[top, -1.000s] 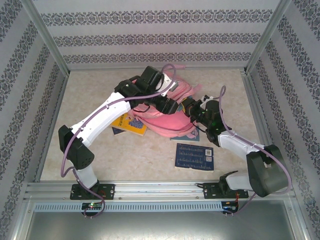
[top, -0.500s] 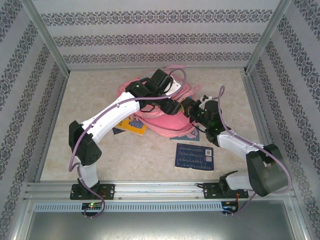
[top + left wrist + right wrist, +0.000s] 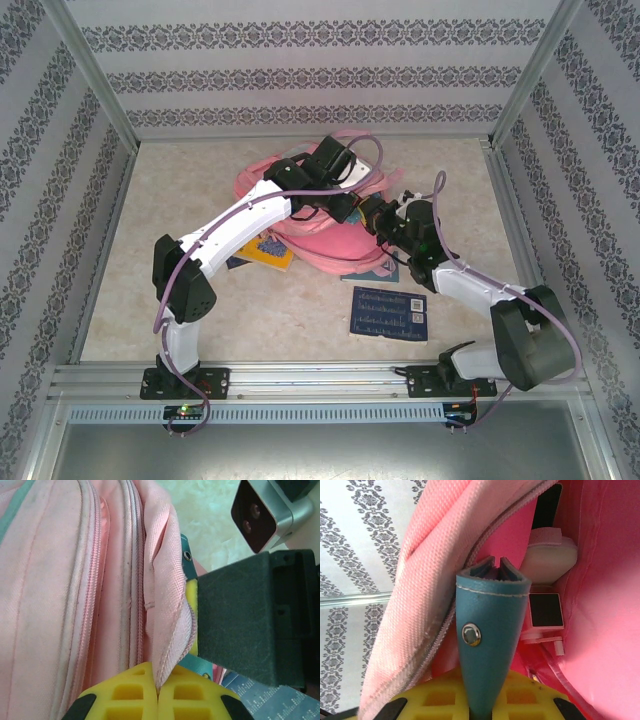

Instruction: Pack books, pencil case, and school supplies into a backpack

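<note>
– Okay, top view first, what's happening?
– Both arms are reaching over the backpack [image 3: 330, 248], which is lying mid-table. The left gripper [image 3: 347, 206] and right gripper [image 3: 373, 214] are meeting at its right side. Their jaws are too small here, so I cannot tell. A yellow book [image 3: 262, 250] is poking out beside the bag under the left arm. A navy book [image 3: 390, 313] is lying well apart, nearer the bases.
– Left wrist?
– The left gripper [image 3: 159, 692] is pinching the fabric edge of the backpack [image 3: 75, 580] opening, with its yellow fingers [image 3: 125, 700] pressing together on it. The right gripper [image 3: 192, 597] is sitting just to the right, with the teal case [image 3: 186, 555] showing at its tip.
– Right wrist?
– The right gripper [image 3: 485, 702] is clamping the snap-button teal case [image 3: 490, 625] by the zipper edge of the backpack [image 3: 420, 580]. The bag is gaping. Inside, a pale rounded item [image 3: 550, 560] and a small dark square [image 3: 546, 610] are sitting against the pink lining. Whether that's the pencil case, I cannot tell.
</note>
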Motion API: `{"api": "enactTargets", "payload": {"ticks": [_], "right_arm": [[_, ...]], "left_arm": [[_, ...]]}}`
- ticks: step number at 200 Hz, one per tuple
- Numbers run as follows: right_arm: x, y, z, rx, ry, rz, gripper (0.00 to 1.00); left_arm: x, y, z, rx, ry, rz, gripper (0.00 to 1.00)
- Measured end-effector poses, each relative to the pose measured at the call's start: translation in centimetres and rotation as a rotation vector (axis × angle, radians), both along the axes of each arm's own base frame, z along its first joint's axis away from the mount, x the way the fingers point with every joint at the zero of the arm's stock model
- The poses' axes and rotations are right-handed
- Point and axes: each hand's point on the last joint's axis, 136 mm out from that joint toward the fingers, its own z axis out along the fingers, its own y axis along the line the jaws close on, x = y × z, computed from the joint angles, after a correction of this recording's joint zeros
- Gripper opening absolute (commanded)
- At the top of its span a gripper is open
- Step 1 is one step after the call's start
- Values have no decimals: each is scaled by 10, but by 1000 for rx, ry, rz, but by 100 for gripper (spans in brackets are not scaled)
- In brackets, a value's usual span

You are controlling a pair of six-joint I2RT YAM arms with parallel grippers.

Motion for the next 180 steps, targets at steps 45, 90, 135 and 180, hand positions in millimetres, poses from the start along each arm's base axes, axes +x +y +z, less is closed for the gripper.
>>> {"api": "enactTargets", "payload": {"ticks": [45, 90, 135, 180], "right_arm": [[-11, -18, 11, -110, -54, -72, 8], [-9, -25, -39, -217, 49, -108, 10], [6, -14, -85, -317, 142, -86, 13], [56, 2, -71, -374, 62, -90, 16]], "left_arm": [[10, 7, 13, 6, -50, 39, 0], [20, 28, 49, -27, -137, 98, 0], [27, 42, 74, -59, -198, 140, 0], [30, 44, 70, -75, -194, 148, 0]]}}
